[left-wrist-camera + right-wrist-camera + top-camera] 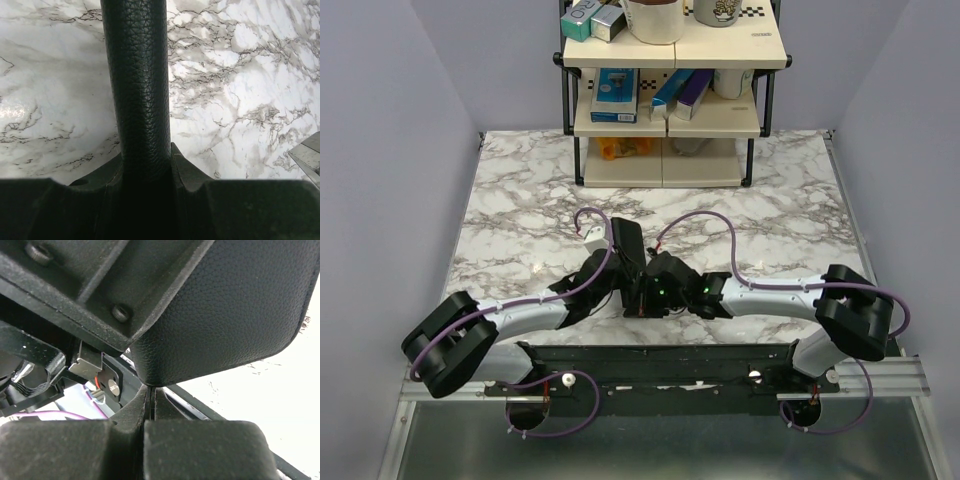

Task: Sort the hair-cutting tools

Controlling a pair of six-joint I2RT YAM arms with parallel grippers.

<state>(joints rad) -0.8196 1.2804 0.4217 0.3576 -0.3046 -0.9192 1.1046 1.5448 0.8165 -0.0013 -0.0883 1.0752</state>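
1. left tool [145,157] clamps the black pouch [137,75] edge-on; the pouch's long axis runs straight out from its tips, above the worktop [240,75].
2. right tool [150,395] is closed tight, tips at the pouch's lower corner; whether it pinches anything i cannot tell.
3. combs and scissors are nowhere in sight, probably inside the pouch, close to both tools.

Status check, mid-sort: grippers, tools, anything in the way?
Left gripper clamped on black leather pouch. Right gripper shut at pouch corner. Combs, scissors not in view.
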